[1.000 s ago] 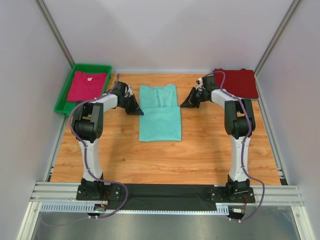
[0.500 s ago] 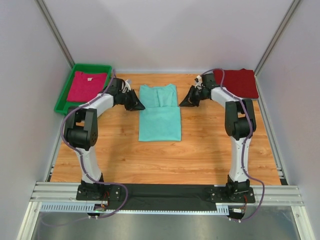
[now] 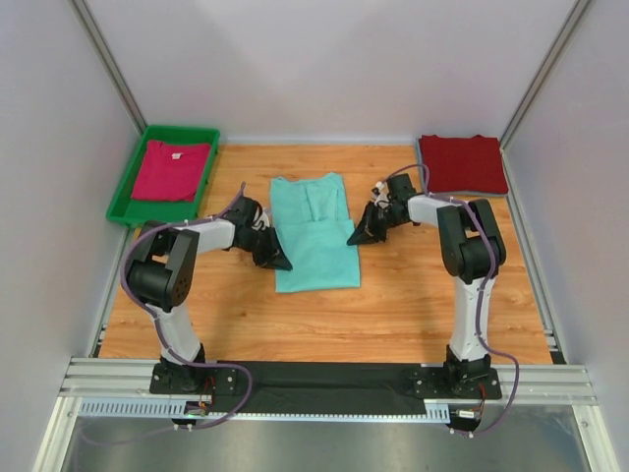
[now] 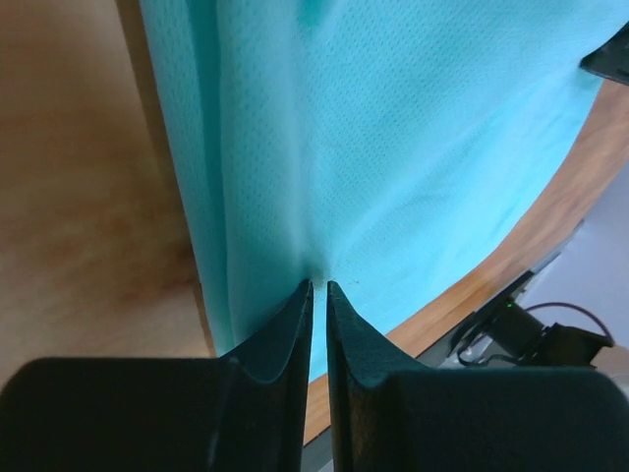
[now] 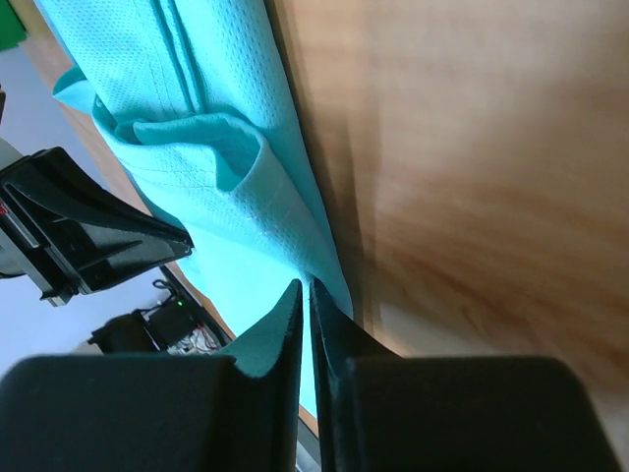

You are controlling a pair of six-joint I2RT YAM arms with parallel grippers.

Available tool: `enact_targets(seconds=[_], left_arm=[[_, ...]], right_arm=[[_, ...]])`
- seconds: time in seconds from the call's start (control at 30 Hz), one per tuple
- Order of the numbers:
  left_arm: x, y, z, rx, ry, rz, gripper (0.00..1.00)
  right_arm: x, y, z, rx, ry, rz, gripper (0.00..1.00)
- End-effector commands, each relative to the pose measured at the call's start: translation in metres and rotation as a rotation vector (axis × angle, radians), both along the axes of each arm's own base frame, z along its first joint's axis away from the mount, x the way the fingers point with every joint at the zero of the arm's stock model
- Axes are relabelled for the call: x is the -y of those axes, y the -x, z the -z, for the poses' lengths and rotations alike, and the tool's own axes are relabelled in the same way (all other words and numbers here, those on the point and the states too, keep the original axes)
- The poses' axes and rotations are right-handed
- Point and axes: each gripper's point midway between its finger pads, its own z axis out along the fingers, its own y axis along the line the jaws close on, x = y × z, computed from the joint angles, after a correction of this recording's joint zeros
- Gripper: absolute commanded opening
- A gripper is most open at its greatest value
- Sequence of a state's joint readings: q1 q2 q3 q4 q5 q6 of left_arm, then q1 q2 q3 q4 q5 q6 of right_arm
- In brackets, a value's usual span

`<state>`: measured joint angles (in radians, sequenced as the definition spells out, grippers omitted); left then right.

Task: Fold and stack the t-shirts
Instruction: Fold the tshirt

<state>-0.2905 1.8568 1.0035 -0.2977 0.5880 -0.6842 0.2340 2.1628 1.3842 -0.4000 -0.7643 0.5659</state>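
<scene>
Finely dimpled teal t-shirt, folded oblong

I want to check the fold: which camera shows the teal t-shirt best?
The top external view: the whole teal t-shirt shows there, folded narrow. The left wrist view shows only a close patch of cloth; the right wrist view shows one edge with a curled fold.

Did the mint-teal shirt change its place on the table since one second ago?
Yes. The mint-teal shirt slid toward the near side; its collar end now lies farther from the table's far edge.
</scene>
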Motion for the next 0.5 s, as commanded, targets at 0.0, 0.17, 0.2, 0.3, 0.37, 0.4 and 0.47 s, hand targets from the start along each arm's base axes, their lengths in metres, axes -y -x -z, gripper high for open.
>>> enact_targets(seconds=[0.0,0.17,0.2,0.3,0.37,0.4,0.47], left_arm=[[0.003,0.036,0.006,-0.024,-0.046,0.027,0.17],[0.007,0.080,0.008,-0.039,-0.086,0.065,0.17],[0.003,0.094,0.012,-0.050,-0.102,0.066,0.17],[0.000,0.115,-0.001,-0.023,-0.091,0.051,0.18],[-0.004,0.117,-0.019,0.043,-0.080,0.029,0.23],[-0.011,0.124,-0.022,0.040,-0.105,0.029,0.26],[-0.017,0.119,-0.041,0.125,-0.115,0.013,0.34]], right_arm=[[0.011,0.015,-0.007,0.072,0.044,-0.033,0.08],[0.029,0.075,0.004,0.006,0.089,-0.067,0.08],[0.033,0.087,0.006,-0.004,0.095,-0.067,0.08],[0.040,0.118,-0.005,0.010,0.098,-0.061,0.09],[0.041,0.127,-0.020,0.045,0.083,-0.052,0.10],[0.042,0.132,-0.022,0.042,0.081,-0.050,0.10],[0.043,0.129,-0.034,0.084,0.084,-0.043,0.11]])
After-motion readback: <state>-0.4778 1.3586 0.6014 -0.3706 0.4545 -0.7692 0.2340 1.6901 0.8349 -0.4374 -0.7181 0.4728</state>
